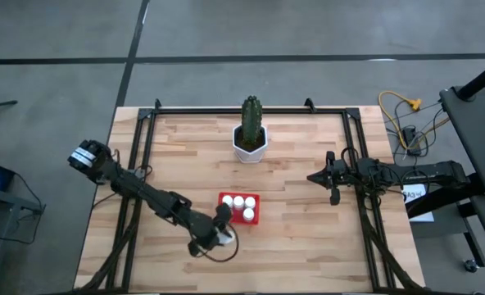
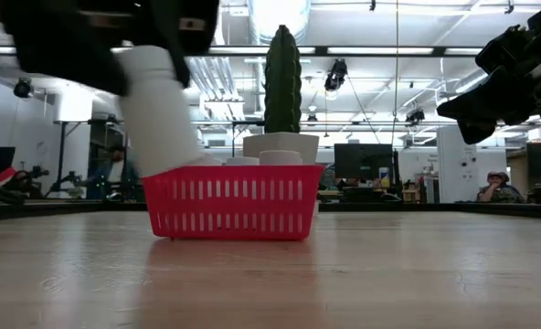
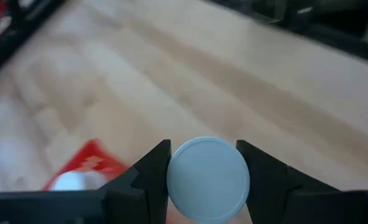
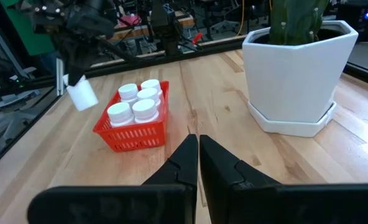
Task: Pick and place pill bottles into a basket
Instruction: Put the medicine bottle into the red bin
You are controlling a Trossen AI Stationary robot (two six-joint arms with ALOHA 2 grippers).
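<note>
From above, the left gripper [image 1: 218, 236] clamps a white pill bottle [image 1: 224, 238] just beside the near edge of the red basket [image 1: 253, 218], where five bottles [image 1: 238, 201] stand. The right gripper [image 1: 316, 176] waits well apart, fingers pressed together.

At table height, the held bottle [image 2: 157, 105] hangs tilted above the basket's [image 2: 229, 201] end.

The left wrist shows its cap [image 3: 208, 179] between both fingers [image 3: 150, 171].

The right wrist sees the cactus pot [image 4: 296, 74] nearby.

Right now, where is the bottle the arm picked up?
In the high view, the left gripper holds the pill bottle just beside the red basket, at its front edge.
</note>
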